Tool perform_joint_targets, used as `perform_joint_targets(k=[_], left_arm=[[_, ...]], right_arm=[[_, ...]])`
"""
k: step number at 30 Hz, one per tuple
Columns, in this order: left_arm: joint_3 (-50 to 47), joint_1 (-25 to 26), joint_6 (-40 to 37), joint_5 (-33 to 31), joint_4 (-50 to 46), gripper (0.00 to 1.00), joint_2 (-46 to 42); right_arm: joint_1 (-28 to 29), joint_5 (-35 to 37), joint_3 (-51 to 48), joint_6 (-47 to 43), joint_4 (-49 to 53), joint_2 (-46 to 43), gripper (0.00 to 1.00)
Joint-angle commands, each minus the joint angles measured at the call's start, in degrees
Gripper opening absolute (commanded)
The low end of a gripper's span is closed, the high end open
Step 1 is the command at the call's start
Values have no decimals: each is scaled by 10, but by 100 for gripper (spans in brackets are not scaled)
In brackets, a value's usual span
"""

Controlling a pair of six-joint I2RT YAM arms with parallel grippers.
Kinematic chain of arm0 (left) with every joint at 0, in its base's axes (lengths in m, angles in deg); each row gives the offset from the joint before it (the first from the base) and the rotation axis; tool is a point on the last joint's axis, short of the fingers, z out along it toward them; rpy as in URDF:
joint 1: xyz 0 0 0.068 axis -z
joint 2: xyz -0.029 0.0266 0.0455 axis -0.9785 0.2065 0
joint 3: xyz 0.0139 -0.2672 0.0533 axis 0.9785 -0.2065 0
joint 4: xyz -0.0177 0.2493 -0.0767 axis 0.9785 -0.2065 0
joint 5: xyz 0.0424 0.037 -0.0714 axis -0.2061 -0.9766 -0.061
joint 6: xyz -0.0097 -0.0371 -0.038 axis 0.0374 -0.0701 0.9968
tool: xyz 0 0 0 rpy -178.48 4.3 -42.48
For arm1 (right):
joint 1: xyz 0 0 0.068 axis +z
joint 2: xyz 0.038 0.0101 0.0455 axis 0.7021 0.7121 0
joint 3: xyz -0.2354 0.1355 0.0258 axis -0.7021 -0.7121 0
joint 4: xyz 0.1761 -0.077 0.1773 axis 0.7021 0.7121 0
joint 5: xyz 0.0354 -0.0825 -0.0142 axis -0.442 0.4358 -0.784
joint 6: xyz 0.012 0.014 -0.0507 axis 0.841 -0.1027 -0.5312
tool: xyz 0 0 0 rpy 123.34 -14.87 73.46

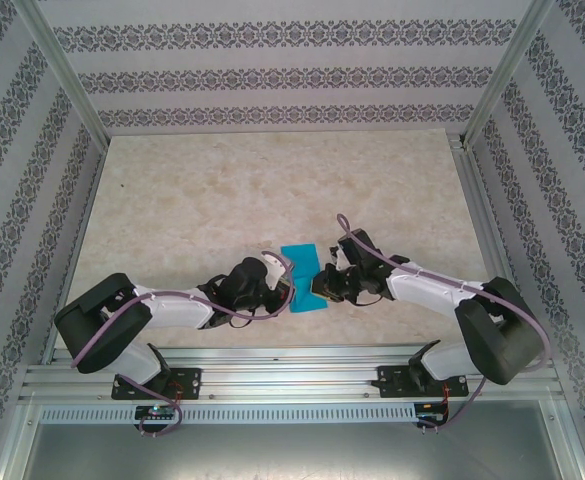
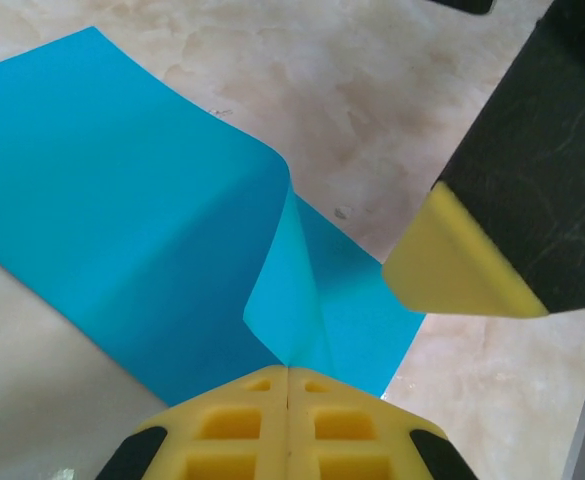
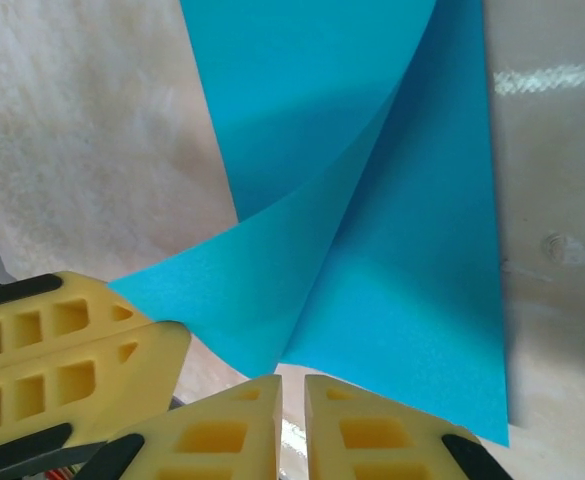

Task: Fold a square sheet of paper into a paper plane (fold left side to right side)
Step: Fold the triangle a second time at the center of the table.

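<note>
**Item 1: square sheet of paper** (image 1: 300, 265)
- Material: thin, bright cyan-blue, plain on every face I can see.
- Place: on the table (image 1: 192, 200), right of its middle and towards its near edge, between my two grippers.
- Form: partly folded over. From above it reads as a strip longer than it is wide.
- Long axis: it runs near to far, with the far end leaning slightly left. The far end is blunt and square-cut.
- Flap: one flap stands up off the table in a soft curl, and its fold is rounded rather than pressed flat. The rest lies flat on the surface.

**Item 2: left gripper** (image 2: 287, 372)
- Jaws: together, with the yellow pads meeting in a single seam.
- Hold: clamped on the sheet, where the raised flap narrows and runs into that seam.

**Item 3: right gripper** (image 3: 290, 380)
- Jaws: nearly together, with a thin slit between the yellow pads.
- Hold: the low corner of the flap comes right down to the slit. I cannot tell whether it is nipped.
- Left wrist view: one fingertip (image 2: 452, 265) stands just beside the sheet's right edge.

**Item 4: table**
- Surface: marbled beige, matt.

**Item 5: walls** (image 1: 272, 40)
- Pale, with bands of dark repeating ornament on the left, far and right sides.

**Item 6: aluminium rail** (image 1: 282, 385)
- Runs along the near edge and carries both arm bases.
</note>
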Motion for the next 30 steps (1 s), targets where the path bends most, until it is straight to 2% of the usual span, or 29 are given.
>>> perform_joint_targets(k=[1, 18, 30], left_arm=[[5, -12, 20, 15, -21, 0, -15], [23, -42, 51, 56, -27, 0, 34], [44, -55, 36, 61, -46, 0, 54]], right_arm=[[11, 17, -12, 8, -34, 14, 14], [20, 35, -27, -7, -11, 50, 12], [21, 42, -13, -22, 17, 61, 12]])
